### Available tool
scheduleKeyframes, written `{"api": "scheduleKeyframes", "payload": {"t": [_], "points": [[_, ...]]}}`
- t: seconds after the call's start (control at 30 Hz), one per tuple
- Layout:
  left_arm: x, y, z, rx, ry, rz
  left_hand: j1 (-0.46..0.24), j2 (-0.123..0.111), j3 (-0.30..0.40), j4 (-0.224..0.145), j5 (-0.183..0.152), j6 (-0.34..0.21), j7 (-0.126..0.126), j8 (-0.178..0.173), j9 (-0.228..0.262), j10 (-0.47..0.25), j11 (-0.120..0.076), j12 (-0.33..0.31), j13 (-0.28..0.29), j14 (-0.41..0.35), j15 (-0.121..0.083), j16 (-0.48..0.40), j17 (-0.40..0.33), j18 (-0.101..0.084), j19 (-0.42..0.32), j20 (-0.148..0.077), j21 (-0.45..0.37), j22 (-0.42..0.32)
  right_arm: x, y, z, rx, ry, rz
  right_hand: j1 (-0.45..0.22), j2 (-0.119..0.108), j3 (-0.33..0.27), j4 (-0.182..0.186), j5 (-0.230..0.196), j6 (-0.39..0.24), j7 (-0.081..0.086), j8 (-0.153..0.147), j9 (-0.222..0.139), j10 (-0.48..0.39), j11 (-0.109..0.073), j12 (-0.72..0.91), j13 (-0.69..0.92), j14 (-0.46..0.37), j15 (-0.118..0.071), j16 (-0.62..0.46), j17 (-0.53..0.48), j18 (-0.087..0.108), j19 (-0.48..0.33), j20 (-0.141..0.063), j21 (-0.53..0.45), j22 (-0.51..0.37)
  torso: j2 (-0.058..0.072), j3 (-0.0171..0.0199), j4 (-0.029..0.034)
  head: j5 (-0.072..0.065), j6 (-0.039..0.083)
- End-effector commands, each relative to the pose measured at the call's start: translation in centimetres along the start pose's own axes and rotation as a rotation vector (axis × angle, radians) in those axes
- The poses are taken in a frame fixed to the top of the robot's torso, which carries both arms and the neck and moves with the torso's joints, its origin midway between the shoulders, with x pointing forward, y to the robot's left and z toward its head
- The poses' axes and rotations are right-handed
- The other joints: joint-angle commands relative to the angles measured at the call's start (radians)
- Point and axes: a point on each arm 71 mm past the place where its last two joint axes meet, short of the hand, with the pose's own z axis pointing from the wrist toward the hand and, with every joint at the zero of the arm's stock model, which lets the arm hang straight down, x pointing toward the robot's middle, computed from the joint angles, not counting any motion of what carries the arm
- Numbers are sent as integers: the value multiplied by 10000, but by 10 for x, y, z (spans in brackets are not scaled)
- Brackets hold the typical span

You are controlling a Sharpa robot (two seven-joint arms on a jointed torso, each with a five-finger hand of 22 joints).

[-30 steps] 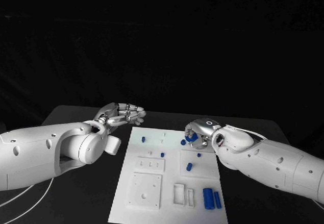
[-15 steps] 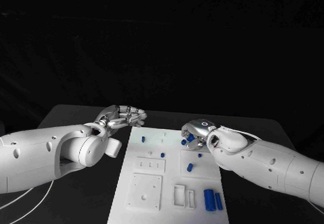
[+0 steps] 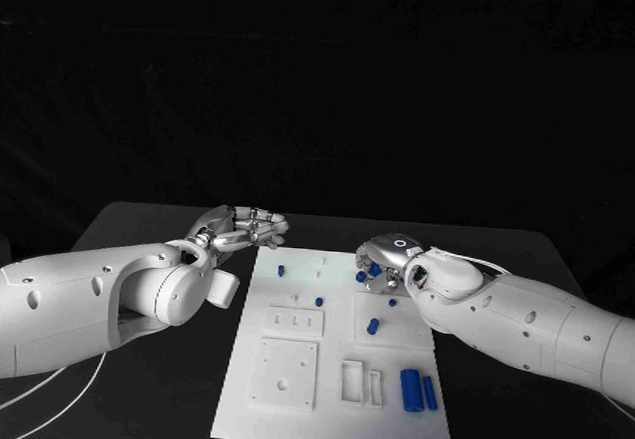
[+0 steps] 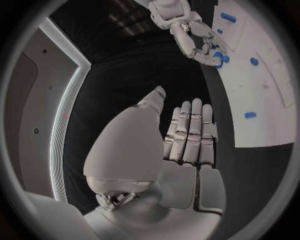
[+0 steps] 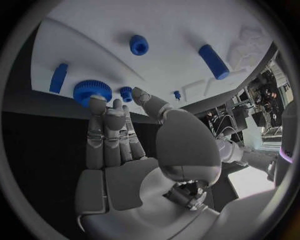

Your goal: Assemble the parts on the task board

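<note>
A: Where is the board?
B: The white board (image 3: 341, 366) lies in the middle of the desk (image 3: 518, 254), lower centre of the head view, with blue parts (image 3: 415, 390) on it.
A: And the right robot hand (image 3: 384, 261)?
B: It is at the board's upper right edge; its fingertips (image 5: 97, 105) touch a blue gear (image 5: 92, 92), fingers curled and close together.
A: The left robot hand (image 3: 242, 226)?
B: Left of the board's top corner, over the desk, fingers curled in, holding nothing.
</note>
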Motion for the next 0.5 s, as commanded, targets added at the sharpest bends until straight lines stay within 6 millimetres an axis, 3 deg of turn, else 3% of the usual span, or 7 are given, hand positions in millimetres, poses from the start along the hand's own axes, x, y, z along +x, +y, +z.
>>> {"api": "scheduleKeyframes", "payload": {"t": [0.03, 0.5], "points": [[3, -2, 1, 87, 226, -29, 23, -67, -34, 37, -43, 83, 20, -53, -18, 5, 55, -60, -18, 22, 83, -73, -9, 167, -2, 54, -49, 6, 1, 2, 1, -66, 94, -268, -121, 27, 91, -7, -76, 90, -28, 61, 13, 93, 5, 41, 20, -19, -37, 60, -23, 473, 104, -95, 68, 226, 3, 0, -1, -10, -19], [3, -2, 1, 67, 237, -38, 35, -63, -53, 69, -51, 89, 16, -63, -24, 7, 54, -80, -19, 29, 84, -83, -9, 171, -3, 56, -52, 10, 7, 7, 3, -146, 381, -274, -257, 104, 238, 98, -123, 192, -75, 123, 60, 252, -51, 72, 95, -46, -93, 129, -112, 473, 95, -100, 125, 218, 25, 4, -3, 4, -31]]}}
